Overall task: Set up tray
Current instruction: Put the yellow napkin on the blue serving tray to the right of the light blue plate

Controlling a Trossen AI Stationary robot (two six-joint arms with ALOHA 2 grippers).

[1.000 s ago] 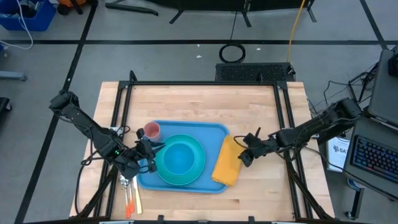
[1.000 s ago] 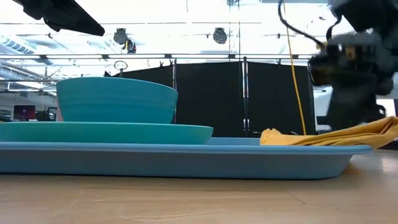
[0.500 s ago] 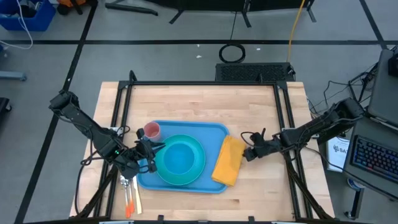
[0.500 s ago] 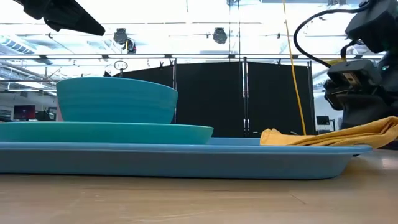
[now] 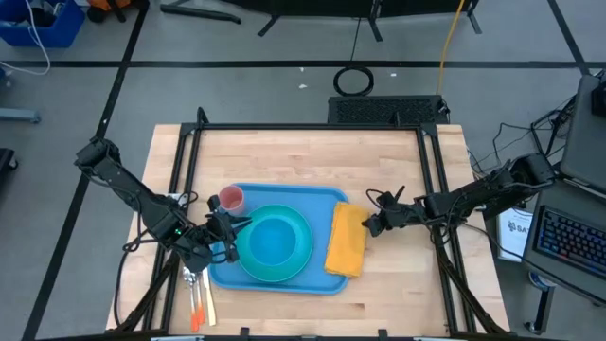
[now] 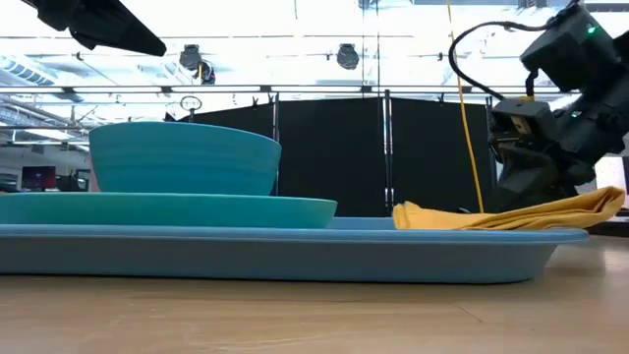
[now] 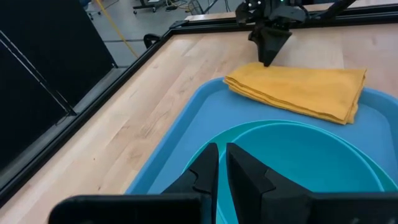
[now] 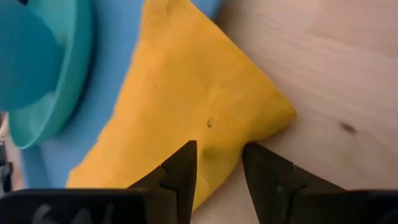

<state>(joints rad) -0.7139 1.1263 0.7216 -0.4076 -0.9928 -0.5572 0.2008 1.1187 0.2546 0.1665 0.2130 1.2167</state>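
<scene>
The blue tray (image 5: 317, 202) lies on the wooden table. On it a cyan plate (image 5: 301, 256) carries a blue bowl (image 5: 275, 239), and a pink cup (image 5: 232, 199) stands at its far left corner. A folded yellow napkin (image 5: 345, 239) lies flat across the tray's right rim, partly on the table. My right gripper (image 5: 367, 225) is open at the napkin's right edge, near its far corner. My left gripper (image 5: 230, 237) is high above the plate's left rim, fingers nearly together. My left gripper has the plate's left rim (image 7: 231, 138) well below its two fingers, coming level from the table's left. The plate lies flat on the tray. My right gripper meets the napkin's right edge (image 8: 249, 134) with open fingers, slanting down from the table's right. One fingertip (image 8: 183, 162) is over the cloth, the other (image 8: 264, 165) over the table beside it.
Cutlery with orange handles (image 5: 197, 296) lies on the table off the tray's near left corner. Black frame rails (image 5: 180, 180) run along the table's left and right sides. Bare wood (image 5: 303, 156) stretches across the far half.
My right gripper has come down and gone toward the table's far side along the napkin. The napkin's far end has slid left, farther onto the tray, so the napkin lies straighter along the tray's right side.
</scene>
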